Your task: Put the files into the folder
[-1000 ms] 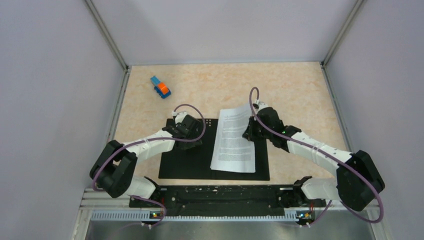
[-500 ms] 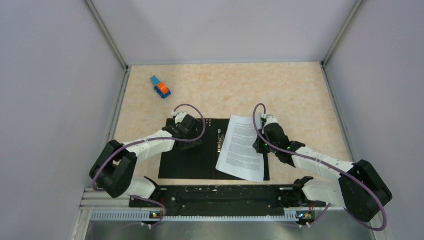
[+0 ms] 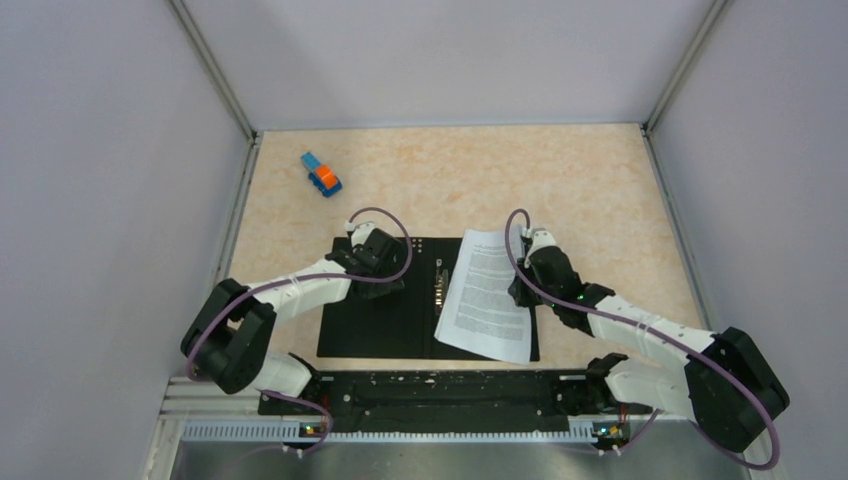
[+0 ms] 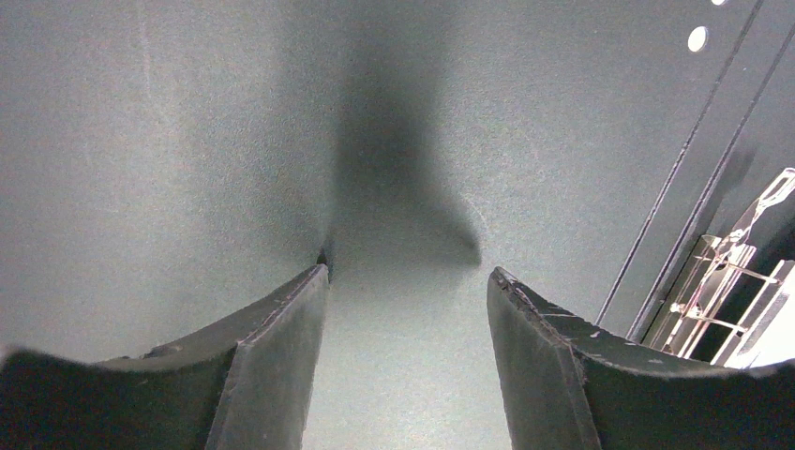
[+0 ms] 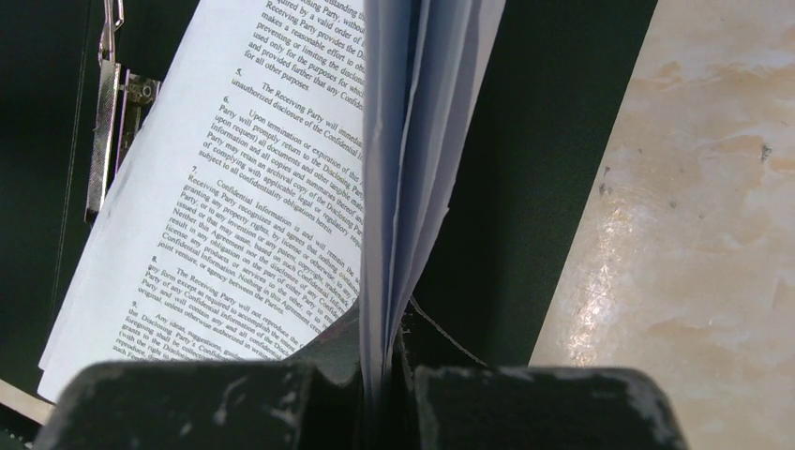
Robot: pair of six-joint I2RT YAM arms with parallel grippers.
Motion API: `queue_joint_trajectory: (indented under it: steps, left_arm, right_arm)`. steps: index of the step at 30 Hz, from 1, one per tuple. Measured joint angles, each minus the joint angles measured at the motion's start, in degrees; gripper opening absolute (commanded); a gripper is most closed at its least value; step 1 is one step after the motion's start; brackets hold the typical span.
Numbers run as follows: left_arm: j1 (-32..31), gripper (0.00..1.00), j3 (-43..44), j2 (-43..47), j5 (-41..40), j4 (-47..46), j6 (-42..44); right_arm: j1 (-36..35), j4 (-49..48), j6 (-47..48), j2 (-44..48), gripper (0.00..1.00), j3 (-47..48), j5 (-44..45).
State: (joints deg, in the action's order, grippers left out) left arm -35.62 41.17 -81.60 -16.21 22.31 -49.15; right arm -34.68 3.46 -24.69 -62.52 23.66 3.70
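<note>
Top view: folder (image 3: 385, 320) open by the worktop's (image 3: 600, 180) near edge; files (image 3: 487, 295) askew on its right leaf.
Left wrist: left gripper (image 4: 408, 274) spread, set on the left leaf, seemingly to hold it flat.
Right wrist: right gripper (image 5: 380, 375) pinches the files' edge, likely to align them.

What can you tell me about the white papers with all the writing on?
The files are thin white sheets printed with numbered black paragraphs. They lie tilted across the right half of the open black folder, beside its metal clip. The right gripper pinches their right edge, which curls upward in its grip.
</note>
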Motion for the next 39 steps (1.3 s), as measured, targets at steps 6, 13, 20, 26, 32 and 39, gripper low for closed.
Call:
queue_joint_trajectory:
  steps: [6,13,20,26,32,39]
  left_arm:
    - [0.0,0.68,0.5,-0.6,0.0,0.1,0.6]
    - [0.0,0.68,0.8,-0.8,0.1,0.2,0.8]
    - [0.0,0.68,1.1,-1.2,0.1,0.5,1.1]
    - [0.0,0.67,1.8,-1.9,0.1,0.9,1.3]
    - [0.0,0.67,2.3,-2.4,0.3,1.0,1.9]
    - [0.0,0.67,2.7,-2.7,0.4,1.2,2.4]
  right_arm:
    - [-0.1,0.6,1.0,0.4,0.0,0.0,0.2]
    - [-1.2,0.7,2.0,0.0,0.0,0.1,0.8]
    - [-1.3,0.4,2.9,0.0,0.0,0.1,0.7]
    - [-1.4,-2.0,5.2,-0.1,0.0,0.1,-0.8]
    - [-1.5,-3.3,7.8,-1.7,0.0,1.4,-3.1]
    - [-1.6,-4.0,9.7,-4.7,0.0,3.3,-5.4]
